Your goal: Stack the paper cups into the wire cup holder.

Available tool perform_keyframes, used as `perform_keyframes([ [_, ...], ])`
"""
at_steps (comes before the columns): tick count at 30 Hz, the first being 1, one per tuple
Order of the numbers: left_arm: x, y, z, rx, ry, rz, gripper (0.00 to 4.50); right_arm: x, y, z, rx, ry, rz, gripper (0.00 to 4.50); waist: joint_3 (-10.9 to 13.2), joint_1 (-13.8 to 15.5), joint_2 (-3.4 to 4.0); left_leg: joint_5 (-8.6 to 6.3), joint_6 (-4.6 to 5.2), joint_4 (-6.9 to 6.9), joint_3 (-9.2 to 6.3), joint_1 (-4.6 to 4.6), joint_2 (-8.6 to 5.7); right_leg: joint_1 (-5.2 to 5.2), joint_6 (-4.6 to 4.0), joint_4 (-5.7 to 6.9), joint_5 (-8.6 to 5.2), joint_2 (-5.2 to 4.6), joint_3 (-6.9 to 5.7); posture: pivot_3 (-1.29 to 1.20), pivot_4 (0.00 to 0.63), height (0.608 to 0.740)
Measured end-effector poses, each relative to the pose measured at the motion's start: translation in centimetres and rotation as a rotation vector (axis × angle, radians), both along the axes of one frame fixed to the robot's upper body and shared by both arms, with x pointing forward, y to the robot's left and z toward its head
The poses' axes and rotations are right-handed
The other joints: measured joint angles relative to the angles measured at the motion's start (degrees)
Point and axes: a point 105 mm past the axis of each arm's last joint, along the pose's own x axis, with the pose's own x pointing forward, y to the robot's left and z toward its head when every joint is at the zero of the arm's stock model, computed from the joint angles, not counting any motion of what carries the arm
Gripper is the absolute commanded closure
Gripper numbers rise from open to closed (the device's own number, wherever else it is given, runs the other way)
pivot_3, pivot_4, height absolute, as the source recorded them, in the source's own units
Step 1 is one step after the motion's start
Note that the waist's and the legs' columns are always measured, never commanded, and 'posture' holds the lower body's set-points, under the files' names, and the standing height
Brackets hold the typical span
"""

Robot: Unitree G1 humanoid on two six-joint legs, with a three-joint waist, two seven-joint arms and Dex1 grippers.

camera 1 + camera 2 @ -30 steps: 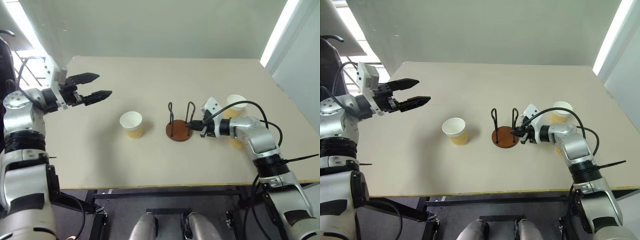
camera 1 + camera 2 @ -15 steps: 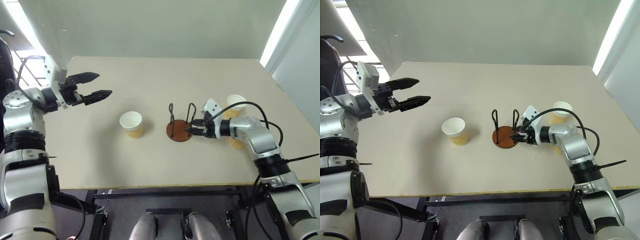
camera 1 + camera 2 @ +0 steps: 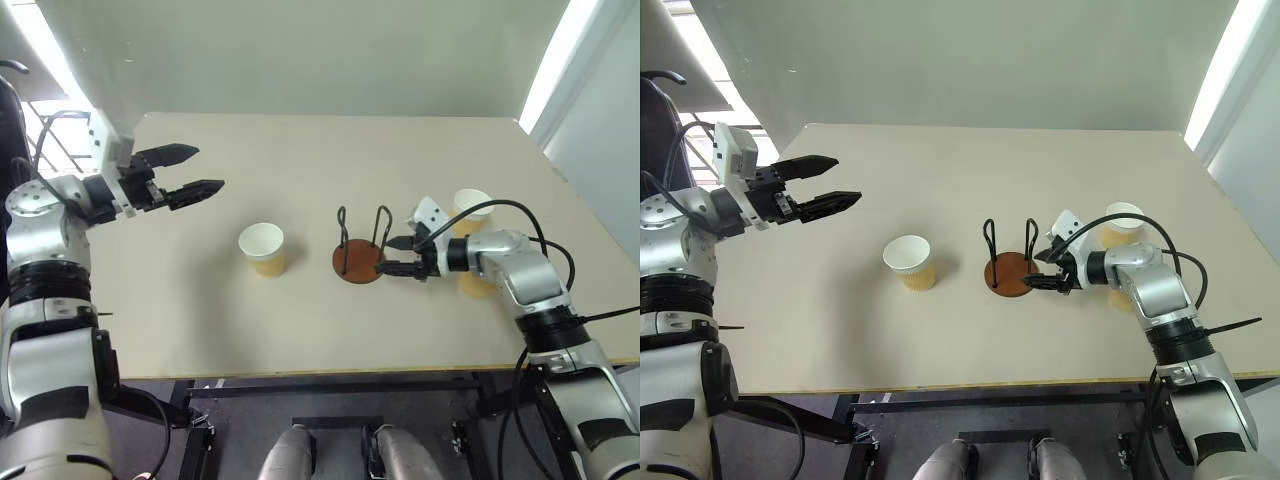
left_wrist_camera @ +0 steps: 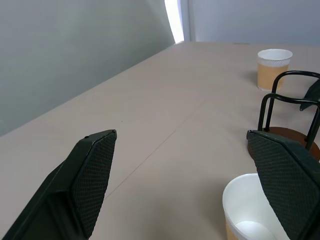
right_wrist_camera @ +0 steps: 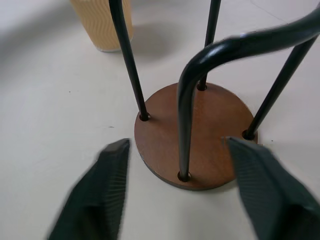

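Holder-positioning step, by the look of it; no cup stacked yet. Wire cup holder (image 3: pixel 358 258) standing upright on the table (image 3: pixel 300 330), both wire loops empty.

Right gripper (image 3: pixel 396 255) beside the holder's right wire loop, well above the base, fingers spread apart, tips higher than the brown disc, towards its right edge. From the right wrist view: disc and nearer loop sitting in the gap between the two fingers, no contact visible, nothing clamped. Reads as a release of the holder, though an approach cannot be ruled out from this alone.

Left gripper (image 3: pixel 197 170) raised well off the table, pointing roughly level, fingers wide apart and empty. Nearest paper cup (image 3: pixel 263 248) upright, below and beyond those fingertips, between them and the holder. Same cup's white rim at the bottom of the left wrist view, next to one finger.

Second cup (image 3: pixel 468 212) upright behind the right wrist, well back from the right fingertips. Third cup (image 3: pixel 476 284) mostly hidden under the right forearm; upright or tipped, cannot tell.

Next move, as a judgement: pull the right fingers clear of the loops without nudging the disc, then close on a cup. Middle cup suits the left gripper: drop, straddle the wall, close gently. Thin paper, likely to crush under a hard squeeze. Lowering between the two loops calls for a centred, upright cup.
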Motion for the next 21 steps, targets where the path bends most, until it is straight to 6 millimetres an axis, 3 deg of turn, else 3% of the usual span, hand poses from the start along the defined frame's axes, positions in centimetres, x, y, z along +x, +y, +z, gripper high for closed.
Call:
perform_keyframes([
  [2, 0.0, 0.0, 0.0, 0.000, -0.001, 0.000, 0.00, 0.4, -0.1, 0.5, -0.008, -0.024, -0.003, 0.01, 0.00, -0.03, 0.00, 0.00, 0.00, 0.00, 0.00, 0.00, 0.00, 0.00, 0.00, 0.00, 0.00, 0.00, 0.00, 0.00, 0.150, 0.740],
  [14, 0.0, -0.2, -0.3, -0.023, 0.035, -0.011, 0.00, 2.2, -2.6, 2.8, -0.052, -0.070, -0.026, 0.01, 0.00, 0.08, 0.00, -0.05, 0.07, -0.02, 0.00, -0.05, 0.00, 0.00, 0.02, -0.12, -0.01, -0.01, 0.02, 0.00, 0.150, 0.740],
  [21, 0.1, -0.4, -0.5, -0.038, 0.056, -0.024, 0.00, 3.5, -5.1, 6.0, -0.077, -0.126, -0.062, 0.01, 0.00, 0.12, 0.01, -0.08, 0.10, -0.07, 0.00, -0.06, 0.00, -0.01, 0.02, -0.18, -0.01, -0.01, 0.02, 0.00, 0.150, 0.740],
])
